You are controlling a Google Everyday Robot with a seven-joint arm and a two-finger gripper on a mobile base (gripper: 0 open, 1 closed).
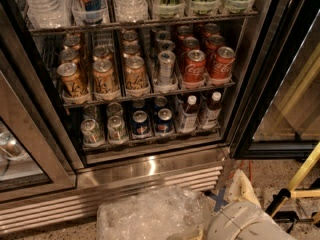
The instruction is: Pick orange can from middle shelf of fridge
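orange can (73,80): standard size, orange-bronze sides, dark cursive script, silver pull-tab lid. It stands upright at the front left corner of the middle shelf, first in its lane. Lookalikes are queued behind it and in the next two lanes to the right.
middle shelf (150,95): dark wire rack with a metal rail along the front edge. Going left to right along that edge you get three lanes of orange cans, one slim silver can (166,67), then two lanes of red Coca-Cola cans (194,66) out to the right corner.
fridge (150,165): big stainless display cooler with a louvred grille at the base and a glass door (295,84) open on the right. Water bottles (129,1) are on the rack above, blue cans (141,123) and small bottles (189,113) on the rack below.
floor (270,176): speckled, with a crumpled wad of clear plastic (145,215) in front of the grille and a yellow pole (300,176) off to the right.
gripper (242,190): cream-coloured, down at the bottom right, outside the fridge, just above the white arm (245,225). It's wide open, fingers apart.
can vs gripper: well apart. The can sits up and to the left of the gripper, at the far end of the shelf's front edge.
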